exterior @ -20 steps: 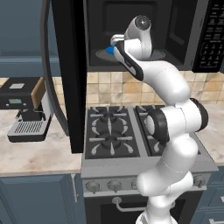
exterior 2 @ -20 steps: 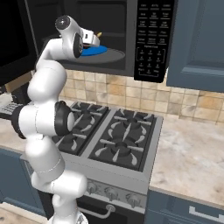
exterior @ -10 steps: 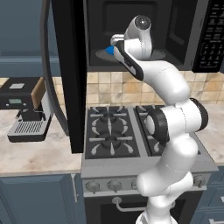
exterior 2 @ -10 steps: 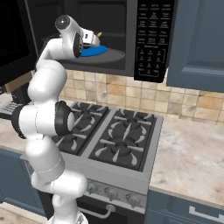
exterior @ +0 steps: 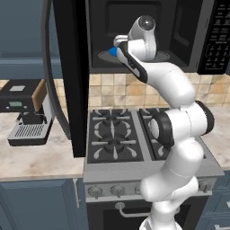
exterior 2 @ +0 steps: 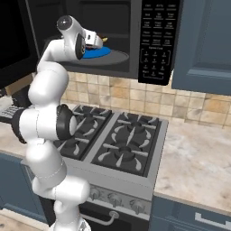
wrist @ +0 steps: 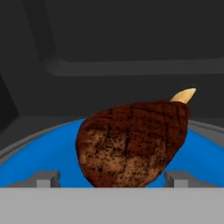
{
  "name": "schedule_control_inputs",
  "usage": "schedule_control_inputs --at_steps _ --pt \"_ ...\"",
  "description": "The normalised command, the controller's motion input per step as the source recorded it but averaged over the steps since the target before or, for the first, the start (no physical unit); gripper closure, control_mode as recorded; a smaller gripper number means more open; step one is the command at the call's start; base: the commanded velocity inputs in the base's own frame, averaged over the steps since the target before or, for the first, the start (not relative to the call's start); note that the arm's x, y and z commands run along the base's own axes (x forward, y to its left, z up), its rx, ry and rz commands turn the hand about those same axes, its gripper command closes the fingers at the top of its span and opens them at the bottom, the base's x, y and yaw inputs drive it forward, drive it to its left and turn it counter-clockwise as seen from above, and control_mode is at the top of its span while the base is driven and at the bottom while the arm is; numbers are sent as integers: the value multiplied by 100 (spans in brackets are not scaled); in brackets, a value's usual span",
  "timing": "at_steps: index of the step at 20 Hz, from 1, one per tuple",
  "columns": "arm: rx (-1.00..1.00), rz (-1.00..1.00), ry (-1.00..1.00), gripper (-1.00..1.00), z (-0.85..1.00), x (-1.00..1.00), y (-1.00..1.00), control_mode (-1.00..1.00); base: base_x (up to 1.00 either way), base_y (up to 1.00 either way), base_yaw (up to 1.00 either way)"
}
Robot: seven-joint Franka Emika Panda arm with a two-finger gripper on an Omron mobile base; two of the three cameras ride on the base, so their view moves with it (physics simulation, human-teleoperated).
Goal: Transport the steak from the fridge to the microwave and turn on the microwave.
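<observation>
The steak (wrist: 131, 144), reddish-brown with a pale bone tip, lies on a blue plate (wrist: 39, 153) that sits on the round turntable (exterior 2: 116, 57) inside the black microwave (exterior 2: 117, 18). The microwave's door (exterior: 69, 76) is swung open to the left, and its button panel (exterior 2: 155, 40) is on the right. My gripper (wrist: 112, 178) is at the microwave's opening, just in front of the steak. It is open, with its fingertips (wrist: 47, 177) wide apart on either side of the meat and clear of it. In the base views the gripper (exterior 2: 99, 43) hovers over the blue plate (exterior 2: 97, 53). The fridge is out of view.
A gas stove (exterior: 117, 134) stands directly below the microwave. A coffee machine (exterior: 29, 117) sits on the counter to the left, close to the open door. A marbled counter (exterior 2: 198, 153) and a blue cupboard (exterior 2: 203, 40) are to the right.
</observation>
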Motion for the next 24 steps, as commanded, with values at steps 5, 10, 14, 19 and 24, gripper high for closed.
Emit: schedule_control_inputs --at_steps 5,10,14,19,24 --pt "0 0 0 -100 7 -25 0 -100 0 0 0" --pt "0 0 0 -100 4 -57 0 -100 0 0 0" --pt "0 0 -2 -100 0 -72 0 -100 0 0 0" --pt "0 0 -3 -100 0 -72 -2 -100 0 0 0" --pt "0 0 -9 -100 0 -56 -12 -100 0 0 0"
